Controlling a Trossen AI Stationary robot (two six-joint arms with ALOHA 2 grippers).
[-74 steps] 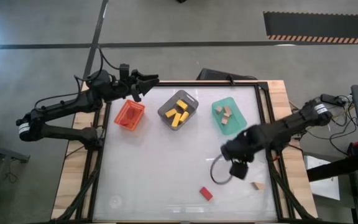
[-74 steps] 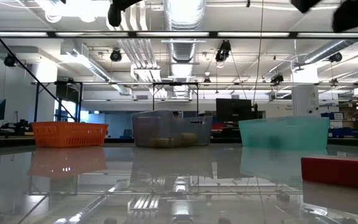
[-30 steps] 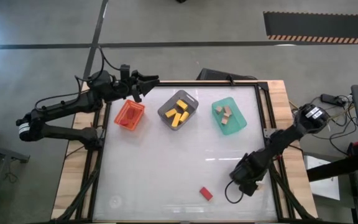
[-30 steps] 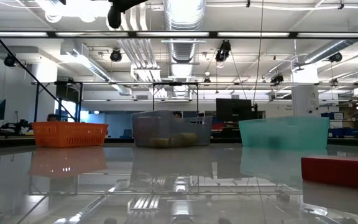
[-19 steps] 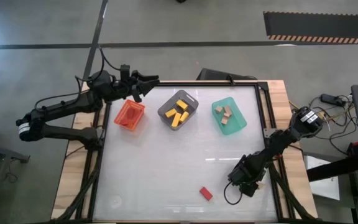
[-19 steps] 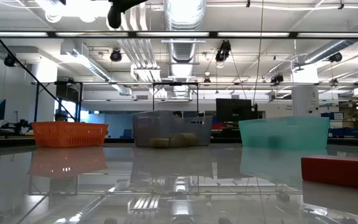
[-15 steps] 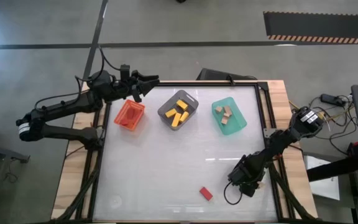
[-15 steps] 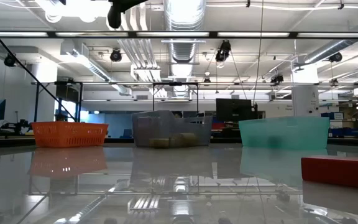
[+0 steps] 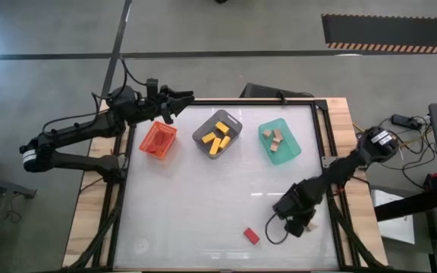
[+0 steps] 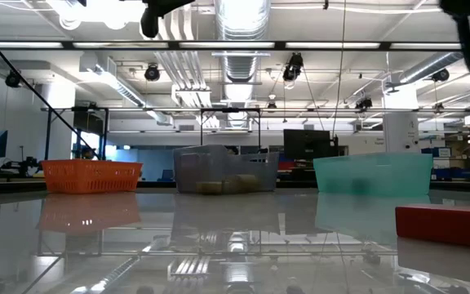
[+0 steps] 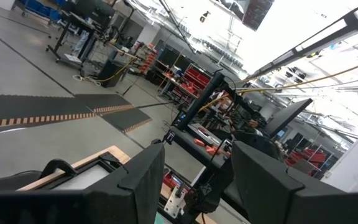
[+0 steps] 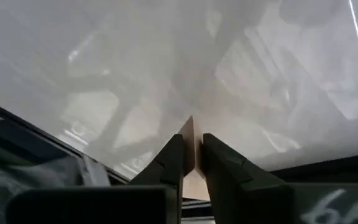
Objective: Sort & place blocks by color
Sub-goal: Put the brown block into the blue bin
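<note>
My right gripper is near the table's near right corner, shut on a pale tan block; in the high view the gripper hides part of this block. A red block lies flat on the table to its left and also shows in the low view. Yellow blocks lie in the grey bin, and tan blocks in the green bin. My left gripper waits open above the far left corner, by the orange bin. My right gripper pinches the tan block between its two fingers, on two opposite faces. The block's edge sticks out a little past the fingertips. The fingers point down at the white table top. I cannot tell whether the block is clear of the table.
The three bins stand in a row along the far side of the table. The white table top in front of them is bare except for the red block. A dark cable loop hangs by my right gripper.
My right gripper has moved down and toward the table's near right corner, and its arm has swung with it. The red block has not moved.
</note>
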